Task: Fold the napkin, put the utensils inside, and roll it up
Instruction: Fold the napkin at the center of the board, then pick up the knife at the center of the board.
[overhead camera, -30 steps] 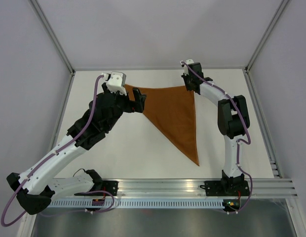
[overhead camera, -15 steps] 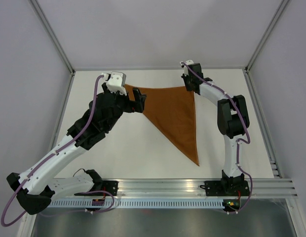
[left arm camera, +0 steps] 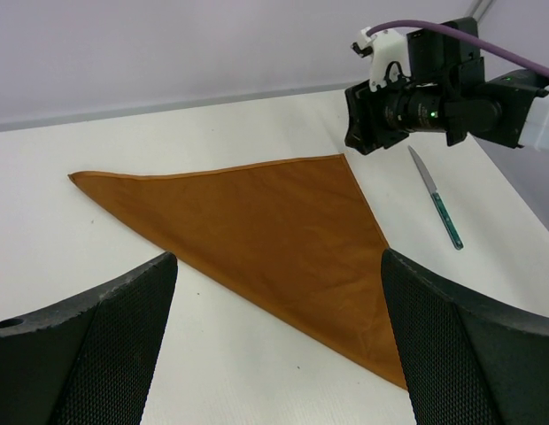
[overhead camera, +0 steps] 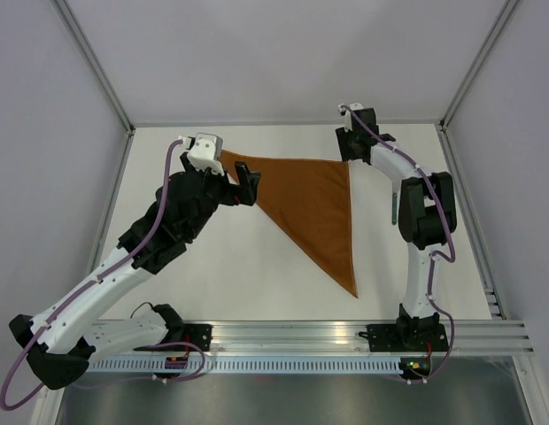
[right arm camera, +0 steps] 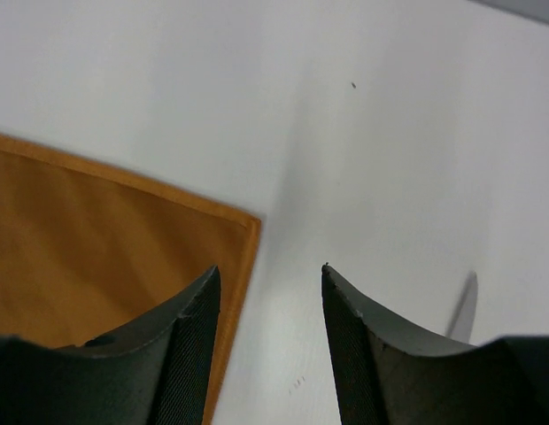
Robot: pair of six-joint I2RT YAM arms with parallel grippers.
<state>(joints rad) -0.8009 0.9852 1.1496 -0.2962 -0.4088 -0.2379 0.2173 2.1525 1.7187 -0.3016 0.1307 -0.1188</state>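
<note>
The napkin (overhead camera: 314,204) lies flat on the counter (overhead camera: 257,266), folded into a rust-orange triangle across the middle of the overhead view, with its long point reaching toward the lower centre. A second ago my right fingers (overhead camera: 347,149) were pinching its upper-right corner. That corner now lies loose on the counter. Those fingers have sprung apart with nothing between them and have shifted a little up and to the right. In the right wrist view the corner sits just past their tips. The utensil (overhead camera: 392,205), a knife with a dark teal handle, rests on the counter to the right of the napkin, not touching it. My right arm (overhead camera: 421,208) hid it earlier and has since swung clear. My left fingers (overhead camera: 246,181) hover wide apart over the napkin's left edge, holding nothing, and have edged slightly left from where they were.
</note>
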